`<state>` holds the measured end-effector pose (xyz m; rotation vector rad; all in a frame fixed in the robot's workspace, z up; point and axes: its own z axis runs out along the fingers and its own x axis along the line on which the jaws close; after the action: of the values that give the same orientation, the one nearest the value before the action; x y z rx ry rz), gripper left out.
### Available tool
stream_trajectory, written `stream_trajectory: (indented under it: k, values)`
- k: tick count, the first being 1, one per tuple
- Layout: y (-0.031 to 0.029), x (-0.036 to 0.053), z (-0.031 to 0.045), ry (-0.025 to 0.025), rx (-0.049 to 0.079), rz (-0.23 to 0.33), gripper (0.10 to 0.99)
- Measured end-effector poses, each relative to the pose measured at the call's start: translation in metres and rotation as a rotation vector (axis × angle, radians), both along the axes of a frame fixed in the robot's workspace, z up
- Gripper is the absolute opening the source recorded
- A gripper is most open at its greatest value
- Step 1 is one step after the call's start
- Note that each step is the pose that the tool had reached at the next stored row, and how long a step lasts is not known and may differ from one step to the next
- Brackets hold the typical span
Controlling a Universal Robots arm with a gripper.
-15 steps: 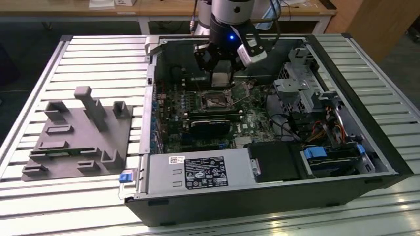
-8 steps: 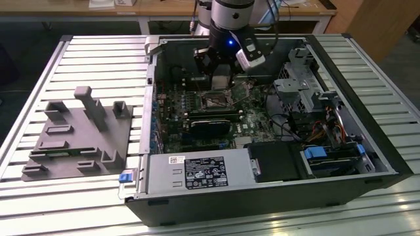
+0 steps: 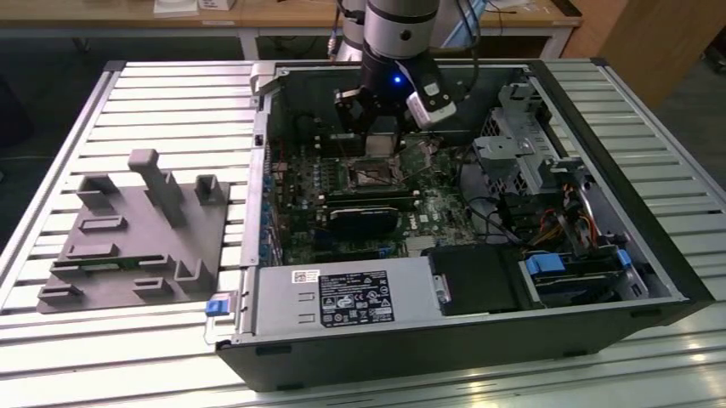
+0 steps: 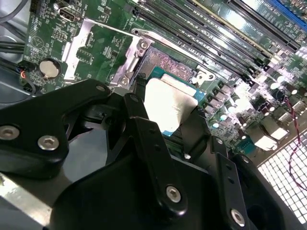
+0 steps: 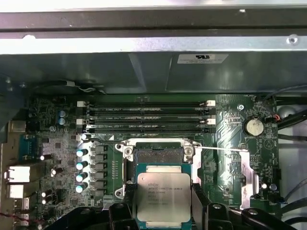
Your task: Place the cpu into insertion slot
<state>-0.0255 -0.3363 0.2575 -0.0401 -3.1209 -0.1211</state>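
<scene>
A black, two-fingered pincer (image 5: 160,207) is closed on a small, thin, square cpu (image 5: 160,197) with a pale silver-tan metal face. Its black fingers (image 5: 123,211) press against two opposite edges of the chip, leaving the flat face bare, as both wrist views show.

The cpu sits just beside the insertion slot (image 5: 158,155), a small square socket with a shiny metal frame and a dark centre. The chip's far edge overlaps the socket's near side. Whether it hangs above the frame or touches it cannot be told from these angles.

The chip is probably very light and stiff, with a smooth lid that could slip under a loose grip. Its underside and the socket contacts are likely fragile, so the edges look like the right place to hold it.

Around the socket spreads a green circuit board (image 5: 230,143), matte and crowded with tiny parts. Beyond it lie long, narrow black memory slots (image 5: 148,117), a row of small cylinders with pale blue tops (image 5: 81,165) and a round silver coin battery (image 5: 253,127).

In the exterior view, the board lies inside an open dark metal computer case (image 3: 454,357) on a ribbed silver desk (image 3: 170,93).
</scene>
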Motion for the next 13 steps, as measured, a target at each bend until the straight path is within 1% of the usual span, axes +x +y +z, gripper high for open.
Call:
stream_trajectory:
  k: [6, 13]
  values:
    - [0.0000, 0.0000, -0.0001, -0.0001, 0.000, -0.004, 0.537]
    - [0.0000, 0.0000, -0.0010, 0.0000, 0.000, -0.114, 0.537]
